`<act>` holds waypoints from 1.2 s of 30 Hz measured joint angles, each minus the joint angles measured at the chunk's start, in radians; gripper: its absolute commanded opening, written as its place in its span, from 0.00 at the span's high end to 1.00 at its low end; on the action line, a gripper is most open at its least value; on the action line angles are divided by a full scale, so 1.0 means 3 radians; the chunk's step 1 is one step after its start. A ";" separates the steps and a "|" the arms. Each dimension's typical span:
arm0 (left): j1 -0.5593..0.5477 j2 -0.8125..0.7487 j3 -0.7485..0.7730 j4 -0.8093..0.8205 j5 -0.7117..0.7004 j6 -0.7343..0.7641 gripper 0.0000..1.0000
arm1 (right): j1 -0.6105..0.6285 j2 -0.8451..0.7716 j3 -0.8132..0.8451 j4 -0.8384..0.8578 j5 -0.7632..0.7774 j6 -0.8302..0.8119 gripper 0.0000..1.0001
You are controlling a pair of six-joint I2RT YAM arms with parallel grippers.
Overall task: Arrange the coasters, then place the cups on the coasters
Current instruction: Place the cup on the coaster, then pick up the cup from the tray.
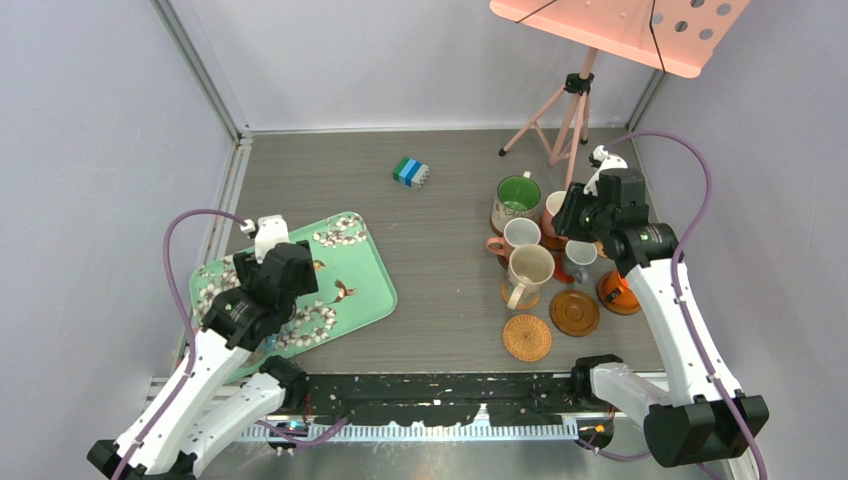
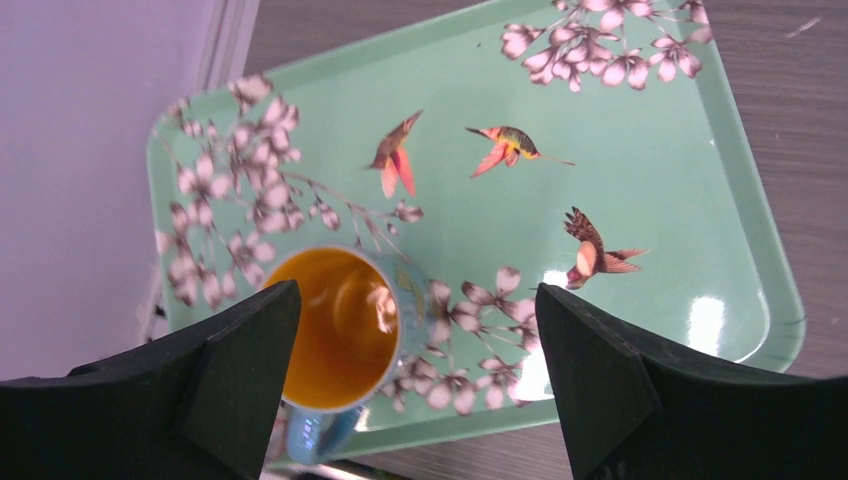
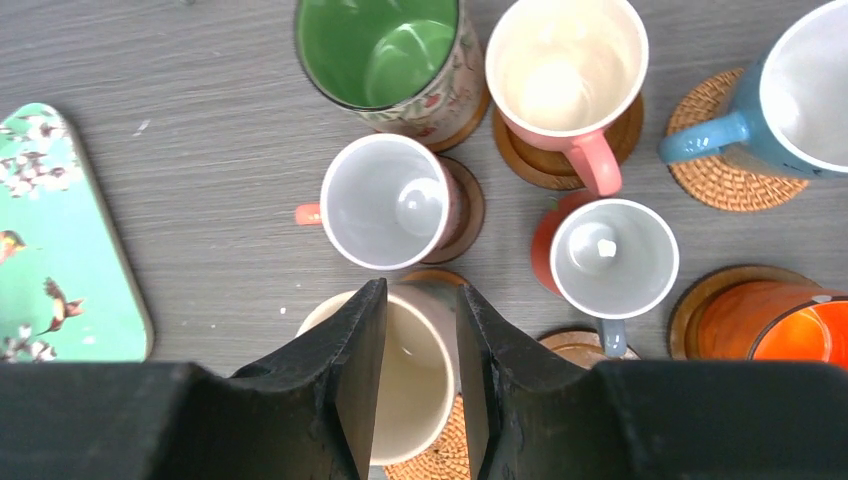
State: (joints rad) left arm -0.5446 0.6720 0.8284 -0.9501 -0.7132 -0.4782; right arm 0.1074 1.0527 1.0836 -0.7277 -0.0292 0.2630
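Nearest to us on the bench [image 1: 440, 250], a woven wicker coaster [image 1: 527, 337] and a dark brown wooden coaster [image 1: 575, 312] lie bare, side by side. Just beyond them the cream mug [image 1: 528, 272] stands on its own disc, with the orange mug [image 3: 780, 325] on a wooden coaster to the right.

Our right hand [image 3: 422, 370] hangs above the cream mug with its fingers partly apart and clamped on nothing. Farther back in the right wrist view stand a small white mug with a grey-blue handle [image 3: 612, 258] on a red-orange coaster, a white mug with a coral handle [image 3: 388, 202], the pink mug [image 3: 566, 68], the tall green-inside mug [image 3: 388, 52] and a blue mug [image 3: 790, 95] on wicker.

On the left, our left hand [image 2: 415, 370] stands with its fingers wide apart over the mint-green floral tray [image 2: 660, 170], gripping nothing; a yellow-inside mug [image 2: 340, 335] sits on the tray's near edge beside the left finger. Well beyond, a blue-green toy block [image 1: 411, 172] lies alone, and a pink music stand [image 1: 620, 30] rises at the far right.
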 measured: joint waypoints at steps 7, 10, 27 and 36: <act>0.0365 0.0198 -0.0017 -0.0046 0.0107 -0.0665 0.27 | 0.0000 -0.0120 -0.0003 0.0029 -0.0212 -0.0072 0.62; 0.0539 0.0303 -0.0080 -0.0039 0.0247 -0.0842 0.34 | 0.0000 -0.0122 -0.0004 0.0043 -0.0309 -0.0078 0.62; 0.0885 0.0651 -0.0418 0.0076 0.0562 -0.1165 0.91 | 0.0000 -0.0130 -0.0031 0.0117 -0.0404 -0.0136 0.61; 0.0823 0.0533 -0.0393 0.0140 0.0999 -0.0636 1.00 | 0.0000 -0.0130 -0.0079 0.0146 -0.0451 -0.0132 0.62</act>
State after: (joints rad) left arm -0.2977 0.8318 0.7105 -0.9081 -0.4133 -0.6689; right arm 0.1074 1.0138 1.0599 -0.6838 -0.1646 0.2234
